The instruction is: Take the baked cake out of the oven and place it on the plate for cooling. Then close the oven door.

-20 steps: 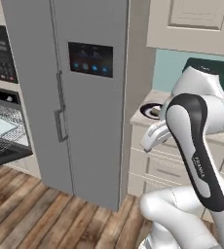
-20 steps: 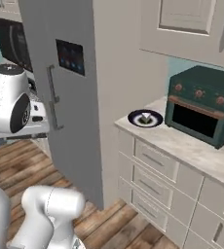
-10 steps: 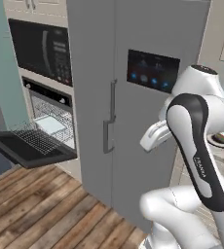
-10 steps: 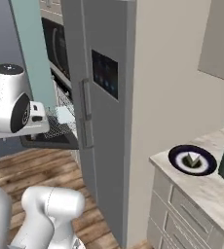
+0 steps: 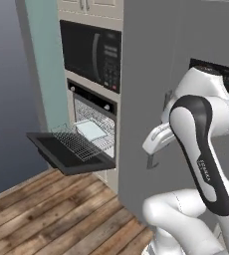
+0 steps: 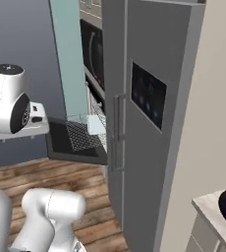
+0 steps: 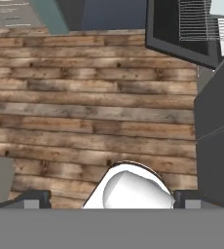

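Cake (image 5: 91, 130) sits on the pulled-out rack over the oven door (image 5: 71, 153), which now faces me since the base swung round from the fridge (image 6: 149, 98); my gripper (image 7: 111, 200) hangs spread apart, empty, well short.

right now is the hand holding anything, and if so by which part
Nothing is held. The hand is open, with my own white base showing between its fingertips, well away from the open oven door and the pulled-out rack.
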### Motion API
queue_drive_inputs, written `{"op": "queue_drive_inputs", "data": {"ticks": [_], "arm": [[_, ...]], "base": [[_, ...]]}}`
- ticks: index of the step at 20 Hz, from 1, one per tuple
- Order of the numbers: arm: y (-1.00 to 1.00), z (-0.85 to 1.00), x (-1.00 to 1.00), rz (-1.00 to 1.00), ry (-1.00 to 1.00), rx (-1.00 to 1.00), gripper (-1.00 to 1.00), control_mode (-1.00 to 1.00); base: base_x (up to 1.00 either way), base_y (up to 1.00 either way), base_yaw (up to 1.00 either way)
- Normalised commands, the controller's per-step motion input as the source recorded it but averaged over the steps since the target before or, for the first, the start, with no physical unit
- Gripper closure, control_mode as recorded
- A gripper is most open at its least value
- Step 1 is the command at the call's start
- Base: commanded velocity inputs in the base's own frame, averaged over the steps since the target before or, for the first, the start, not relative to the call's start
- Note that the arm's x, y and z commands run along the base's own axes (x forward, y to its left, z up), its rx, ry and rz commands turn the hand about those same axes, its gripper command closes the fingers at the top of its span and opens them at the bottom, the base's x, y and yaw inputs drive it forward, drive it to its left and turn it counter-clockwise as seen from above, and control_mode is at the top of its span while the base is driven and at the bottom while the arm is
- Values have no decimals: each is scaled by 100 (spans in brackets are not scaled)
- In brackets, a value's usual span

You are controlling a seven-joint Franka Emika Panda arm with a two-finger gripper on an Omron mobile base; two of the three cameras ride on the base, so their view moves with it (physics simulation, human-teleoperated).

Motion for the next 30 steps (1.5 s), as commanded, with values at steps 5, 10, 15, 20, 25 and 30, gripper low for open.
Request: {"op": "queue_drive_inputs", "data": {"ticks": [5, 10, 15, 20, 25, 30], "arm": [[0, 0, 0, 0, 0, 0, -100, 100], [0, 0, 0, 0, 0, 0, -100, 100], [0, 0, 0, 0, 0, 0, -100, 100], [0, 0, 0, 0, 0, 0, -100, 100], [0, 0, 0, 0, 0, 0, -100, 100], [0, 0, 0, 0, 0, 0, -100, 100]], "base": [[31, 0, 29], [53, 0, 22], [61, 0, 16], [69, -6, 13], [40, -15, 13], [46, -12, 14]]}}
